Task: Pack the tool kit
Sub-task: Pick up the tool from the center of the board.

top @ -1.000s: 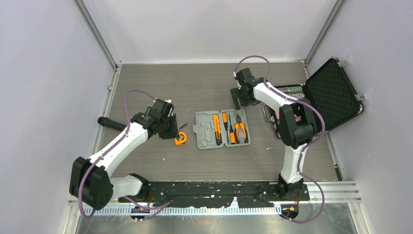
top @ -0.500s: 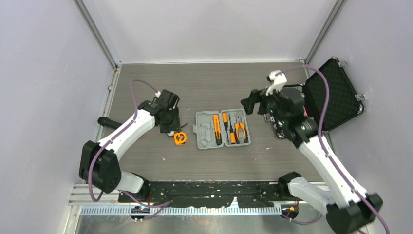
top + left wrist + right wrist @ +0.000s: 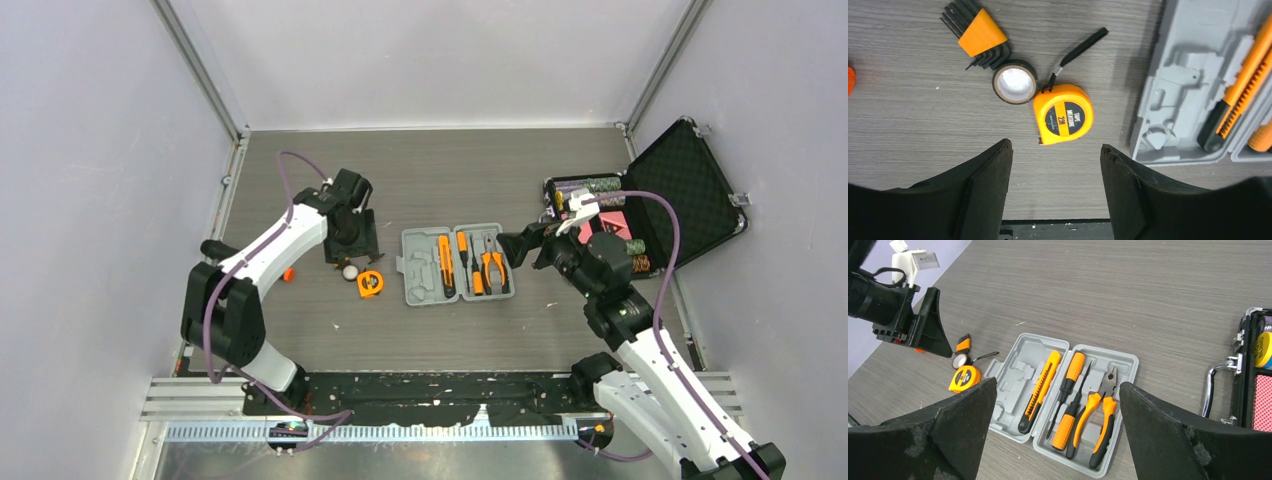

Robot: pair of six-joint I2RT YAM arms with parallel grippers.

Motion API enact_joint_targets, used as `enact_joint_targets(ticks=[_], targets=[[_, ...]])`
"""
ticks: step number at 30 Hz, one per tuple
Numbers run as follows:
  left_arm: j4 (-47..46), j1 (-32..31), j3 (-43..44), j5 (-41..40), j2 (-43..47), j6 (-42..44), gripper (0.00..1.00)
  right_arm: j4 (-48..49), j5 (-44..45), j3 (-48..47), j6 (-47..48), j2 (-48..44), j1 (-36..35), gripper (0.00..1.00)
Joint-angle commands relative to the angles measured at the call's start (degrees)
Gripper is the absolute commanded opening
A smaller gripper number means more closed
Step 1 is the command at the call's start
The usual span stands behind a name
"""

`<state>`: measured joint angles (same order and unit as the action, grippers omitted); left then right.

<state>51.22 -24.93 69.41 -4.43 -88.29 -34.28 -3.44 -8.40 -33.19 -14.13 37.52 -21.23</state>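
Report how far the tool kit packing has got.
Done: knife, screwdrivers and pliers sit in the grey case. In hand: nothing; the left fingers stand open above the tape measure, the right fingers open beside the case. Left: tape measure, probably also tape roll and hex keys, all on the table beside the case, then shutting it.

tool kit (image 3: 1015, 372) matt grey plastic; table (image 3: 1148, 300) matt wood-grain
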Motion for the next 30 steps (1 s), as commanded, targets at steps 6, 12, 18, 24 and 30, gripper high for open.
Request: enact_joint_targets(ticks=[6,12,18,24,30], targets=[[-3.5,5.5,0.4,-1.2,-6.3,-6.2,0.67,4.9,2.6,0.5,1.1,0.8,0.1,0.97],[-6.5,8.5,-0.9,0.5,-10.7,-11.6,0.59,4.4,3.3,0.7,1.8,0.7,0.2,0.97],[-8.5,9.5,-2.4,1.7,-13.0,-16.8,0.58,4.1,3.8,1.1,2.1,0.1,0.2,0.97],[-7.0,9.5,-2.2,0.4,-14.5,-18.2,0.58,4.1,4.0,1.3,2.3,-0.3,0.1,0.97],[-5.8,9.5,-3.5,-1.4,-14.0,-19.5,0.58,4.3,4.5,1.7,2.5,-0.7,0.0,0.97]])
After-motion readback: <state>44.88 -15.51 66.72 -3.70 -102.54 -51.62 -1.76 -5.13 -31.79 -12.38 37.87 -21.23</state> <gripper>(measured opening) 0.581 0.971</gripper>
